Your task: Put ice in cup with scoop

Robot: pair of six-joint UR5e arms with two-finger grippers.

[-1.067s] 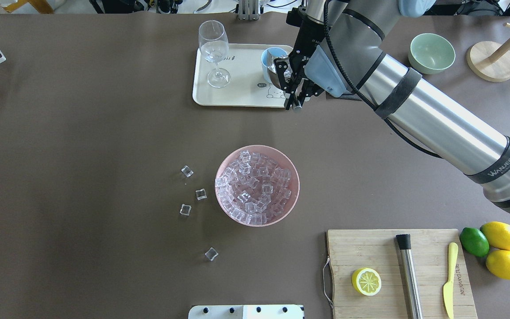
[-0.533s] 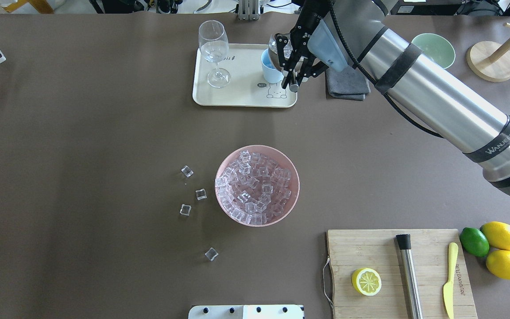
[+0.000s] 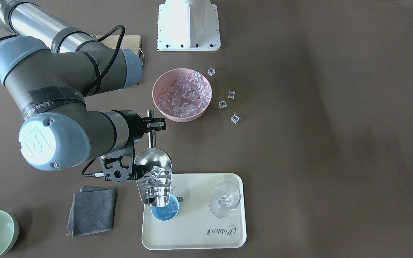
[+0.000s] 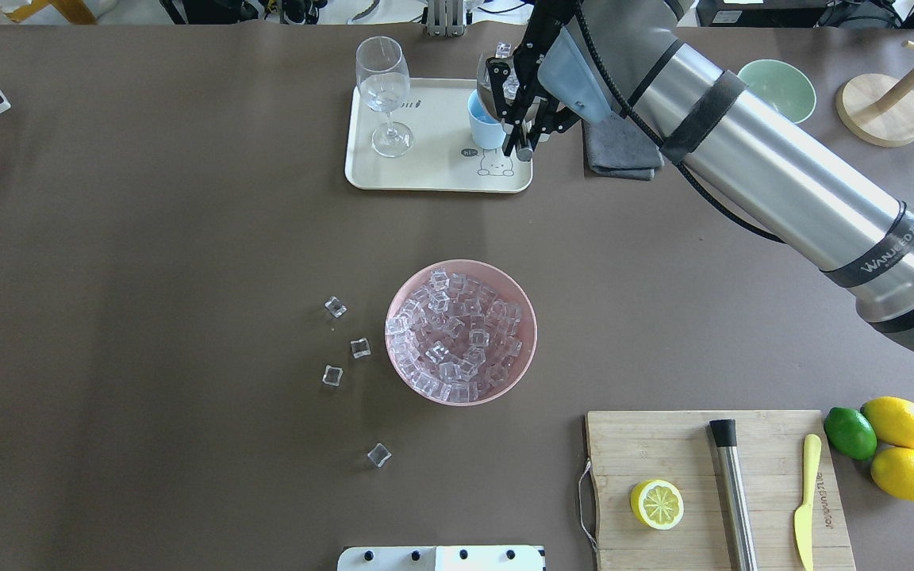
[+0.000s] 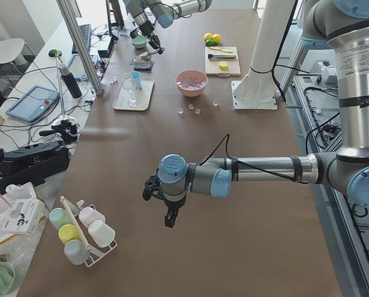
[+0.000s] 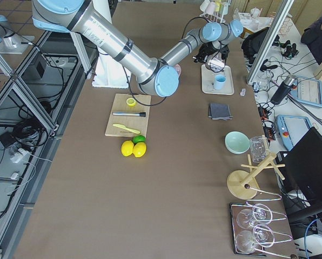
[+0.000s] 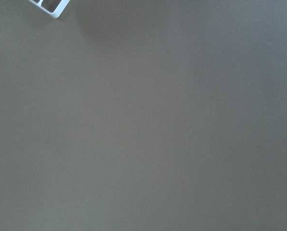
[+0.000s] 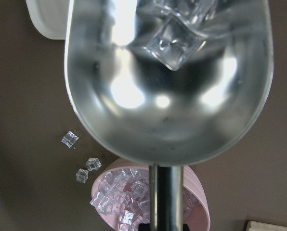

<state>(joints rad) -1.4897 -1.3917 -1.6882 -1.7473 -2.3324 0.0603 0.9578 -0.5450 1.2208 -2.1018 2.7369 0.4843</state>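
My right gripper (image 3: 152, 124) is shut on the thin rod handle of the steel scoop (image 3: 154, 175). The scoop is tipped mouth-down over the light-blue cup (image 3: 165, 211), which stands on the cream tray (image 3: 199, 236). Several clear ice cubes (image 3: 157, 178) lie in the trough near its mouth. The right wrist view looks into the trough of the scoop (image 8: 167, 110), with ice (image 8: 175, 43) at the far lip. From overhead, the scoop's trough partly covers the cup (image 4: 482, 128). My left gripper (image 5: 170, 218) hangs over bare table far from the cup; I cannot tell whether it is open or shut.
A pink bowl (image 4: 532, 333) of ice sits mid-table, with several loose cubes (image 4: 359, 347) to its left. A stemmed glass (image 4: 383, 87) shares the tray. A grey cloth (image 4: 620, 151) and a green bowl (image 4: 782, 83) lie to the right. A cutting board (image 4: 663, 444) is near the front.
My right arm has carried the scoop from the tray's front edge back over the cup and tipped it; the ice has slid toward the mouth.
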